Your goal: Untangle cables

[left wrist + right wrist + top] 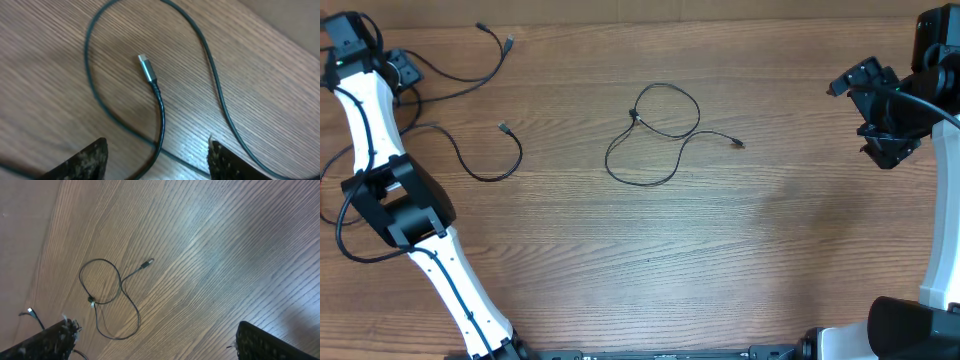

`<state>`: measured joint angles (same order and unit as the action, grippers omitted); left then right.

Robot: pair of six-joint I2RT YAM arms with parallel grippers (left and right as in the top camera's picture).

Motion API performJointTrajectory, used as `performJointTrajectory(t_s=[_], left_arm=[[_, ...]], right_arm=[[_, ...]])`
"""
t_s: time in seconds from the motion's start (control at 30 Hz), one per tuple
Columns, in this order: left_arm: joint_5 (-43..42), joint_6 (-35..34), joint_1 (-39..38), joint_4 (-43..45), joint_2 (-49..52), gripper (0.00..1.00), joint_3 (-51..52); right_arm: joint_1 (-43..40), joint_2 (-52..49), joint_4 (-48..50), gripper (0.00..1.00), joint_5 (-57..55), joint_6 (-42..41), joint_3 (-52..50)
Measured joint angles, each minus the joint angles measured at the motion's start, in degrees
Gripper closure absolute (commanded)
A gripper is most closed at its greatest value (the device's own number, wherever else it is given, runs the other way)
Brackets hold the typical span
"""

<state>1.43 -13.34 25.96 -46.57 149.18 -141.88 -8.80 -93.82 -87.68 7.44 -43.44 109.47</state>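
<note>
The left jaws, far left, are spread wide over the counter (620, 260). A plug (145, 66) lies below them, and a strand runs between the fingertips (92, 160) unpinched. Beside them the upper cable (506, 45) and lower cable (520, 152) lie loose, apart from the middle cable (699, 117). That one crosses itself loosely, with no knot. The next move likely calls for closing the left jaws on the cable below them. The right jaws, far right, are also spread, holding nothing.
</note>
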Motion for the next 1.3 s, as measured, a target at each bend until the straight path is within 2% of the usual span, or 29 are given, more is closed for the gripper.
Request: performJointTrajectory(t_s=[0.1,0.27,0.57,0.6,0.63,0.7,0.73,0.77,1.1,1.3], left_arm=[[-0.9,0.0,0.0,1.2,1.7,0.38,0.0],[-1.6,-0.2,0.0,2.8,4.0,0.49,0.0],[-2.0,-0.1,0.0,4.4,6.6,0.53,0.0],[-2.1,0.0,0.0,4.8,6.8,0.6,0.0],[-2.1,0.0,0.0,4.9,6.9,0.73,0.0],[-2.0,0.0,0.0,5.3,7.2,0.83,0.0],[-1.9,0.2,0.0,5.3,7.3,0.94,0.0],[-1.9,0.2,0.0,5.3,7.3,0.96,0.0],[-2.1,0.0,0.0,3.4,7.3,0.96,-0.3],[-2.7,-4.1,0.0,-3.8,4.8,0.96,-0.2]], right_arm=[[0.0,0.0,0.0,0.0,0.0,0.0,0.0],[0.0,0.0,0.0,0.0,0.0,0.0,0.0],[0.0,0.0,0.0,0.0,0.0,0.0,0.0],[0.0,0.0,0.0,0.0,0.0,0.0,0.0],[0.0,0.0,0.0,0.0,0.0,0.0,0.0],[0.0,0.0,0.0,0.0,0.0,0.0,0.0],[0.0,0.0,0.0,0.0,0.0,0.0,0.0],[0.0,0.0,0.0,0.0,0.0,0.0,0.0],[0.0,0.0,0.0,0.0,0.0,0.0,0.0],[0.0,0.0,0.0,0.0,0.0,0.0,0.0]])
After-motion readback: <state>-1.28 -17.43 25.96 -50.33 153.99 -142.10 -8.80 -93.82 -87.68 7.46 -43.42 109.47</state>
